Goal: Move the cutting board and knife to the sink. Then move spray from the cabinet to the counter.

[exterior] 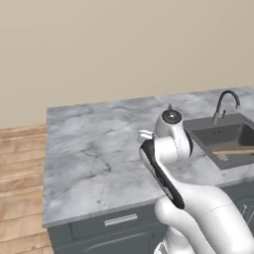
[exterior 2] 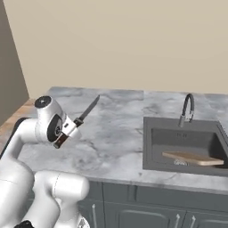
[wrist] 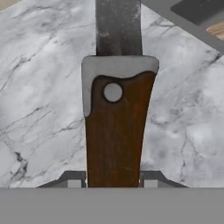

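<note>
Knife (wrist: 114,127) was clamped by its brown wooden handle in the gripper (wrist: 113,181), blade pointing away, held in the air above the marble surface (exterior 2: 111,142). Cutting board (exterior 2: 192,158) lay tilted inside the sink (exterior 2: 153,147), well apart from the knife.

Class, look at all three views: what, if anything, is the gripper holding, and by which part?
The gripper holds the knife by the brown wooden handle, its fingertips on either side; the blade points away over the counter.
</note>
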